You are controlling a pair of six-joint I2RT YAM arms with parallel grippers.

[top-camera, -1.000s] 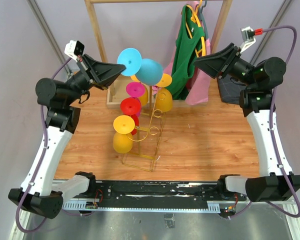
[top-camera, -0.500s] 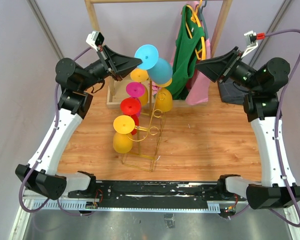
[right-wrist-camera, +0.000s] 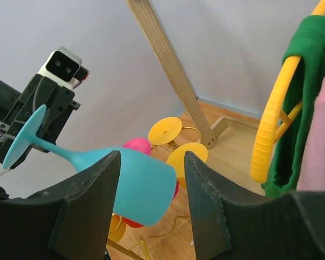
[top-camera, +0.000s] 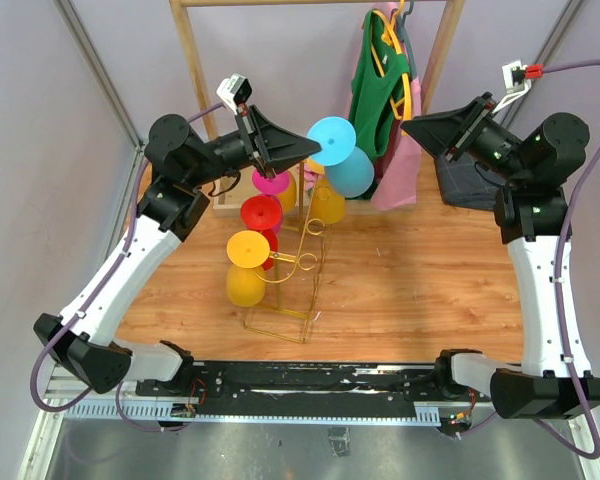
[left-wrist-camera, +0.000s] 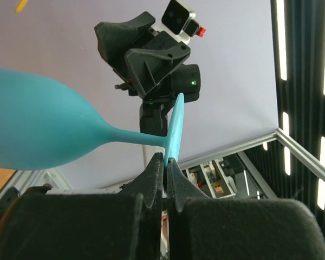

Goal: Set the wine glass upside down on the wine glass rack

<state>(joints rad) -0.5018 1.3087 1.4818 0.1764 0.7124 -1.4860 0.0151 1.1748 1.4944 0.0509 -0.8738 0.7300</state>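
Note:
A teal wine glass (top-camera: 350,170) hangs in the air, upside down, above the top of the gold wire wine glass rack (top-camera: 298,262). My left gripper (top-camera: 315,150) is shut on the rim of its round foot (left-wrist-camera: 174,127), with the bowl (left-wrist-camera: 38,130) out to the left in the left wrist view. My right gripper (top-camera: 408,126) stands open to the glass's right, apart from it. In the right wrist view the teal glass (right-wrist-camera: 138,184) shows beyond and between my open fingers (right-wrist-camera: 92,206). The rack (right-wrist-camera: 176,225) lies below.
Yellow (top-camera: 245,270), red (top-camera: 261,213), pink (top-camera: 271,180) and another yellow (top-camera: 328,202) glass hang upside down on the rack. Behind stands a wooden clothes rail (top-camera: 193,70) with a green garment (top-camera: 375,100), a pink one (top-camera: 395,180) and a yellow hanger (right-wrist-camera: 271,135).
My left arm has swung to the right with the teal glass, from left of the rack to over its top right. The right gripper has shifted slightly right and stayed open.

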